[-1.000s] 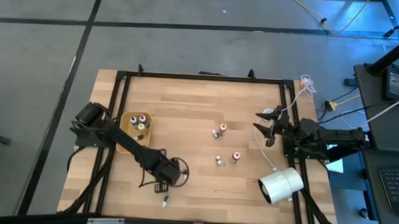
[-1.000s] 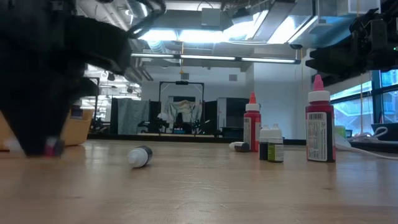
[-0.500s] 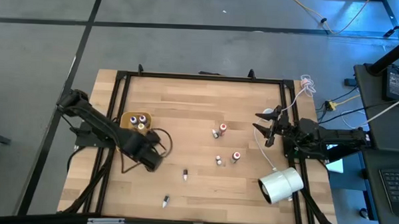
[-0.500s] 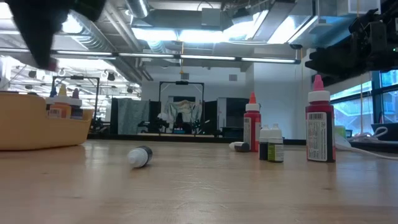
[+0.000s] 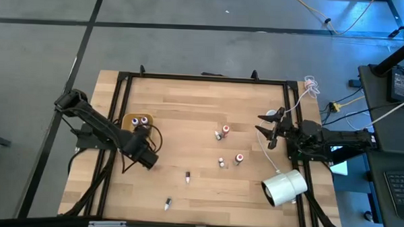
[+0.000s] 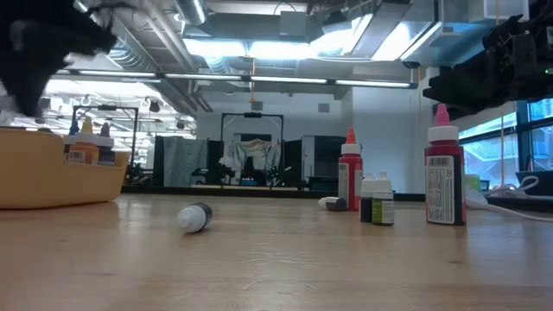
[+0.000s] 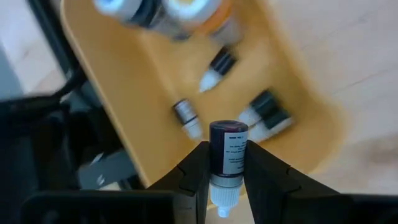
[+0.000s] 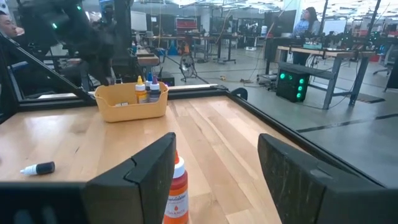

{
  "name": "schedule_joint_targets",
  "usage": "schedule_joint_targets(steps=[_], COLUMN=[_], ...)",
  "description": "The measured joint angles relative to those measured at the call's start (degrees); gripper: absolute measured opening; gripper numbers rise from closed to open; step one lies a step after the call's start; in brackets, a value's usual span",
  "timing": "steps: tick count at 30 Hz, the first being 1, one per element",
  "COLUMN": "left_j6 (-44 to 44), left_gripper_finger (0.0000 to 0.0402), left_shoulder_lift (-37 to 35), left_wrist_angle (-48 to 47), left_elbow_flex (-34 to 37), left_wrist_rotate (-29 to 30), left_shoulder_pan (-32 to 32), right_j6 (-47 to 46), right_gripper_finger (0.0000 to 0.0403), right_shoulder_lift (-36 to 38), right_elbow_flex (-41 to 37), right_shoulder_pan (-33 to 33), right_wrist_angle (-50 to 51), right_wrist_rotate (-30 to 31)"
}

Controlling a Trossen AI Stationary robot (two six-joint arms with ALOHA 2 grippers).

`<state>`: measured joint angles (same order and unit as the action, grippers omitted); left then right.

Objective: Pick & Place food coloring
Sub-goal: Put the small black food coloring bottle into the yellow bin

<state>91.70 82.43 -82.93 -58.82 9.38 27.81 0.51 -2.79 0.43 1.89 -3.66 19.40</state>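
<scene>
My left gripper (image 7: 228, 163) hangs over the tan tray (image 5: 129, 120) at the table's left side, shut on a small dark food coloring bottle (image 7: 228, 149) with a white tip. Several more bottles lie and stand inside the tray (image 7: 124, 93). In the high view this gripper (image 5: 142, 136) covers the tray's near corner. Loose bottles stand mid-table (image 5: 225, 130) (image 5: 239, 157), and two lie nearer the front (image 5: 188, 175) (image 5: 167, 204). My right gripper (image 5: 265, 129) waits open at the right edge, pointing level across the table. My left gripper pinches the bottle's dark labelled body (image 7: 227, 158) between its two fingers, one on each side. The fingers (image 7: 196, 167) point steeply down, and the bottle lies along them. Its white tip (image 7: 224, 196) is toward the wrist and its flat base toward the tray. The bottle is clear of the tray.
A large white cylinder (image 5: 285, 187) lies at the near right. In the low view, tall red bottles (image 6: 443, 173) (image 6: 350, 177) and short dark ones (image 6: 378, 200) stand on the right, and one bottle (image 6: 194, 216) lies in the middle. An orange bottle (image 8: 178, 186) stands before my right gripper. A black frame (image 5: 190, 77) edges the table.
My left gripper has risen from the table's near middle and gone toward the left and far side, ending over the tray with the bottle in its fingers. Its wrist has rolled and tipped to point steeply down. A lying bottle it stood over is now uncovered.
</scene>
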Motion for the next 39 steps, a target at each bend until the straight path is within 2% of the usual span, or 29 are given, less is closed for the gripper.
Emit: schedule_joint_targets(steps=[8,13,19,25,39], left_j6=[0.0,-3.0,-2.3,-2.4,-2.4], left_gripper_finger=[0.0079,0.0079,0.0079,0.0079,0.0081], left_shoulder_lift=[-4.5,-8.6,-9.2,-8.9,-8.9], left_wrist_angle=[9.9,14.9,16.7,23.1,23.1], left_elbow_flex=[7.9,12.3,14.0,17.1,17.1], left_wrist_rotate=[-0.7,-0.5,-0.5,-0.3,0.1], left_shoulder_pan=[-3.2,-5.5,-5.9,-5.9,-5.9], right_j6=[0.0,-0.2,-0.1,0.0,0.0], right_gripper_finger=[0.0229,0.0229,0.0229,0.0229,0.0229], right_shoulder_lift=[-0.1,-0.1,-0.1,-0.1,-0.1], right_elbow_flex=[0.0,0.0,0.0,0.0,0.0], right_shoulder_pan=[0.0,0.0,0.0,0.0,0.0], right_wrist_angle=[0.0,0.0,0.0,0.0,0.0], right_wrist_rotate=[0.0,0.0,0.0,0.0,0.0])
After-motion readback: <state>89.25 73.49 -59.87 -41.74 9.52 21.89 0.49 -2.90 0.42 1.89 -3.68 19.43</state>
